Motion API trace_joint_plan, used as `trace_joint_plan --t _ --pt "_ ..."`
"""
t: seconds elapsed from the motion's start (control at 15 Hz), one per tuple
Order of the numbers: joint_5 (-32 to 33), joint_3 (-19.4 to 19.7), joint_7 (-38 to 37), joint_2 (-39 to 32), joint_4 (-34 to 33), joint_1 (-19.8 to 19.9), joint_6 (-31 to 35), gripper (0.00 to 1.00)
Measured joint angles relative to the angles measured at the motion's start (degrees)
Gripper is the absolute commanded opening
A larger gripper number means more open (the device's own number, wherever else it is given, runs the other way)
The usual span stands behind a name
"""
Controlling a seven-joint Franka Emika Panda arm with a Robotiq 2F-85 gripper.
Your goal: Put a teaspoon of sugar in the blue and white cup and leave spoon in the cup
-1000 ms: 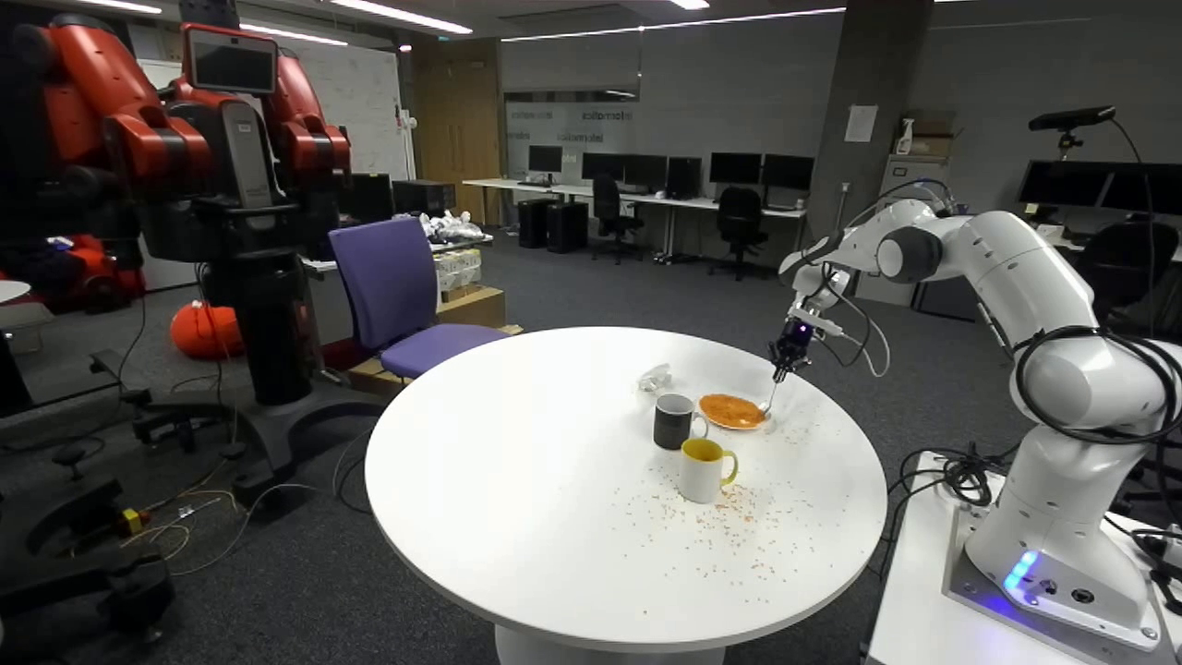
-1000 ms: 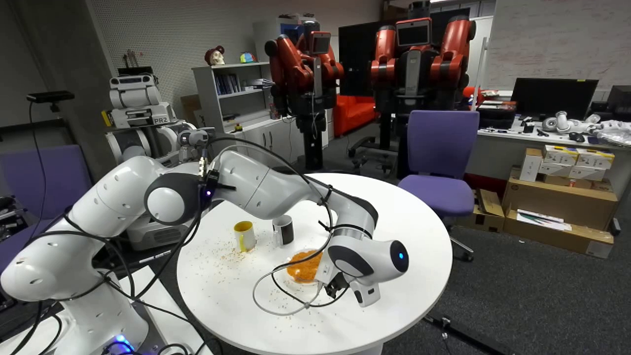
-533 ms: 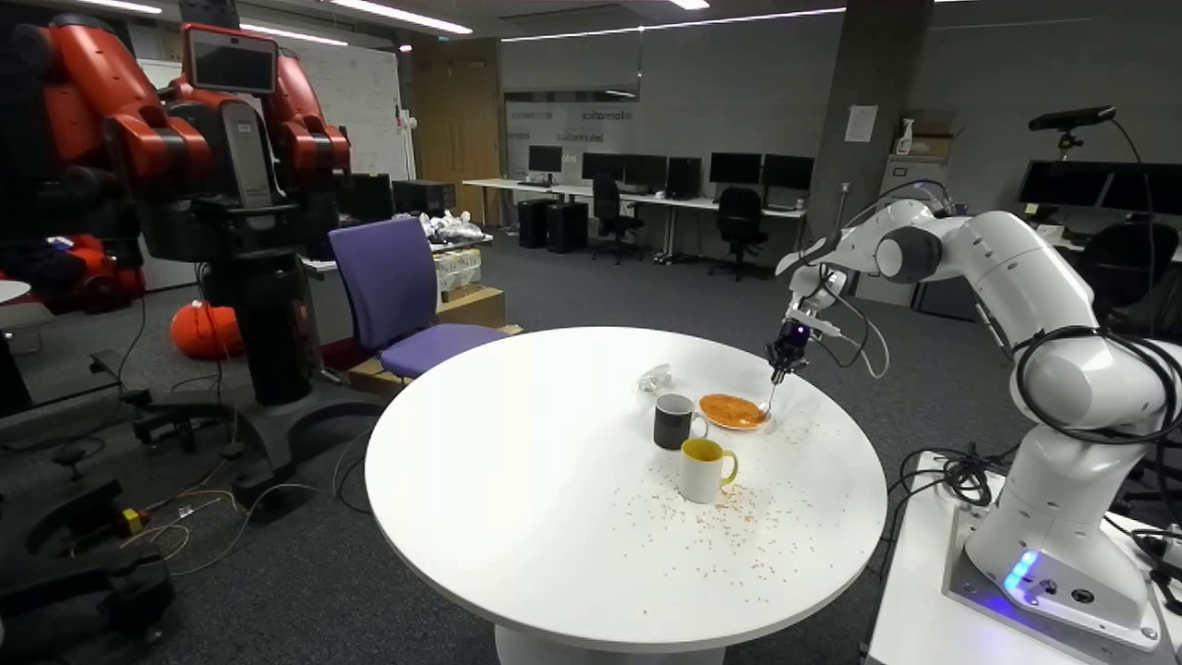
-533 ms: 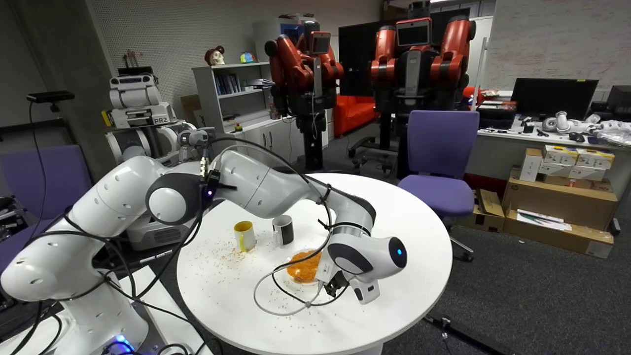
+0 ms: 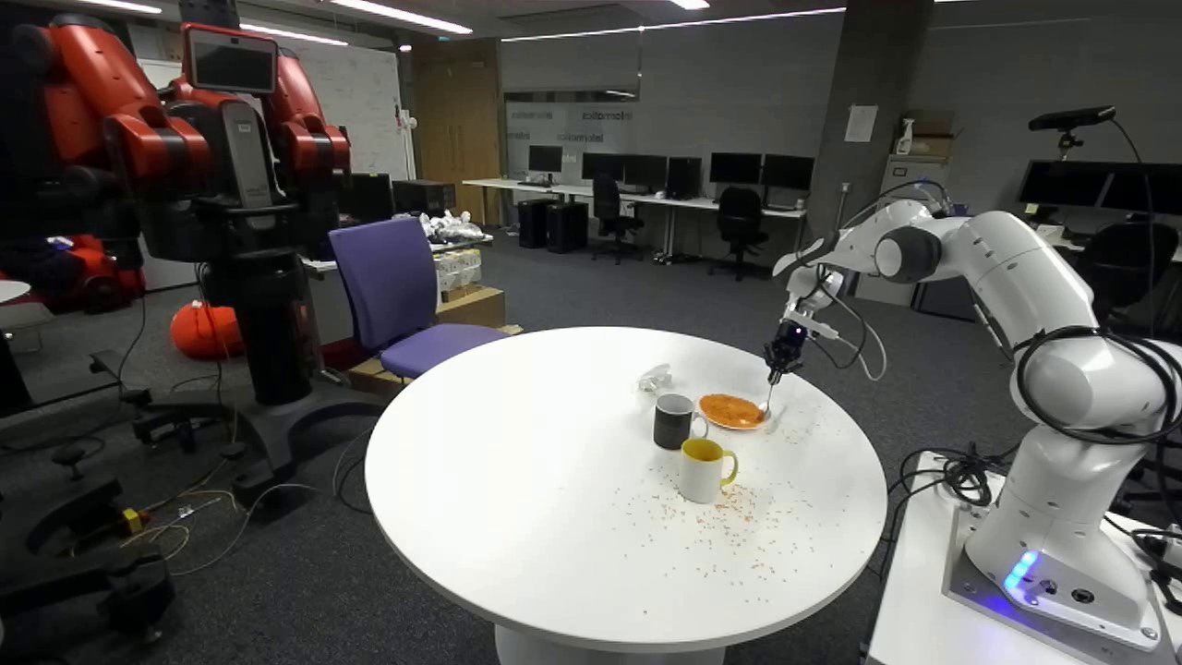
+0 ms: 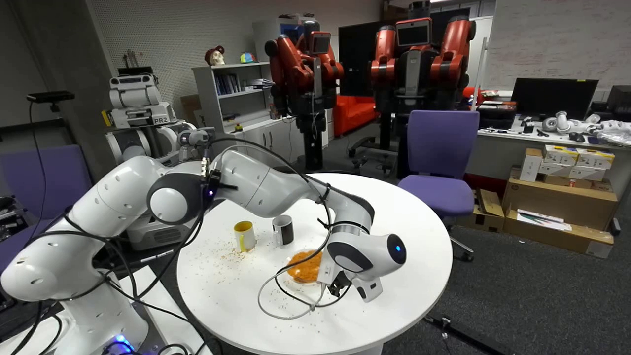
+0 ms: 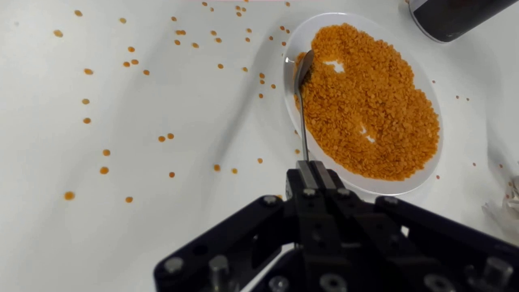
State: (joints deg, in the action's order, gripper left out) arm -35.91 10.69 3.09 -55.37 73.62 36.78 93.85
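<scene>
My gripper (image 7: 311,164) is shut on the thin handle of the metal spoon (image 7: 302,117). The spoon's bowl rests in orange grains (image 7: 369,97) at the edge of a white plate (image 7: 288,97). In an exterior view the gripper (image 5: 774,375) points down beside the plate, with the spoon (image 5: 767,401) slanting onto it. In an exterior view the gripper (image 6: 337,288) is partly hidden by the wrist, and the spoon is hidden. No pale blue and white cup shows in these frames.
A dark mug (image 5: 671,427) stands beside the plate; it also shows in the wrist view (image 7: 450,20). A white mug with yellow inside (image 5: 700,476) stands nearer the table's front. Clear crumpled plastic (image 5: 656,377) lies behind. Loose grains are scattered on the round white table (image 5: 517,462).
My gripper and the spoon have shifted very slightly to the left in an exterior view, with the spoon's bowl staying at the plate's edge. The mugs and plate have not moved.
</scene>
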Motion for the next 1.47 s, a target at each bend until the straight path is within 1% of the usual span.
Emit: trace_joint_plan --t 0.8,1.13,1.47 --pt "-0.6 -1.16 6.54 -0.12 0.58 -0.16 5.95 0.01" --pt "-1.6 -2.04 9.19 -0.12 0.76 -0.15 7.31 0.01" --pt "-3.25 -3.01 12.64 -0.12 0.94 -0.15 10.28 0.01"
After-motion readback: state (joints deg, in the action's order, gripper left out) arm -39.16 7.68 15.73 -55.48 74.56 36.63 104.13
